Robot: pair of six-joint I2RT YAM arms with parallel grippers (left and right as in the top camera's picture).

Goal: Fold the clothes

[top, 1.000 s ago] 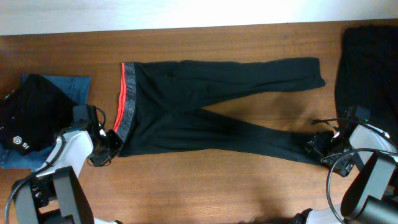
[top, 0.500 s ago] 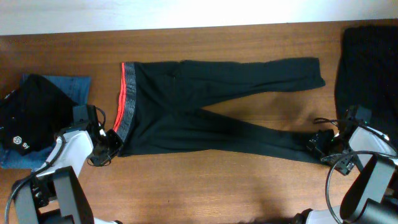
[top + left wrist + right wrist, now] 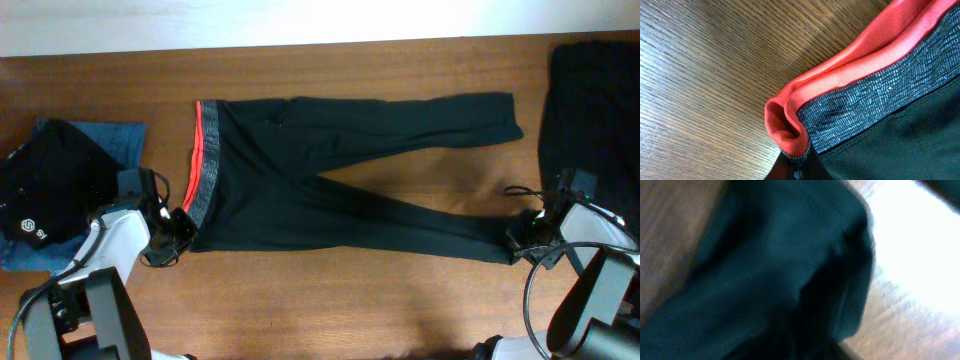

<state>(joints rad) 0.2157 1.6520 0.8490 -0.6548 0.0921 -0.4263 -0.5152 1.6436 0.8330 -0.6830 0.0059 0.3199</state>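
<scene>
Lying flat across the middle of the table [image 3: 330, 310], the long black trousers [image 3: 330, 190] have their waistband [image 3: 203, 165] to the left and both legs running off to the right, splayed apart in a narrow V.

The left gripper [image 3: 178, 232] sits at the near corner of the waistband and is closed on it. In the left wrist view the red and grey band [image 3: 875, 85] is pinched into a tight little fold that runs down out of the bottom of the picture, with bare wood [image 3: 705, 65] beside it. The fingertips themselves show at the bottom edge.

The right gripper [image 3: 520, 240] is at the cuff of the nearer leg [image 3: 420, 232], and that leg lies drawn out straight up to it. It is still closing on the cuff. The right wrist view is blurred and more than half filled with dark cloth [image 3: 765, 270], so the gap between the fingers cannot be made out.

The farther leg [image 3: 420, 118] lies loose, well apart from both grippers.

At the left edge, a black garment [image 3: 50, 185] with a small white logo lies on top of blue jeans [image 3: 125, 140], near the left arm. At the far right edge lies another dark heap [image 3: 590, 100] of cloth.
</scene>
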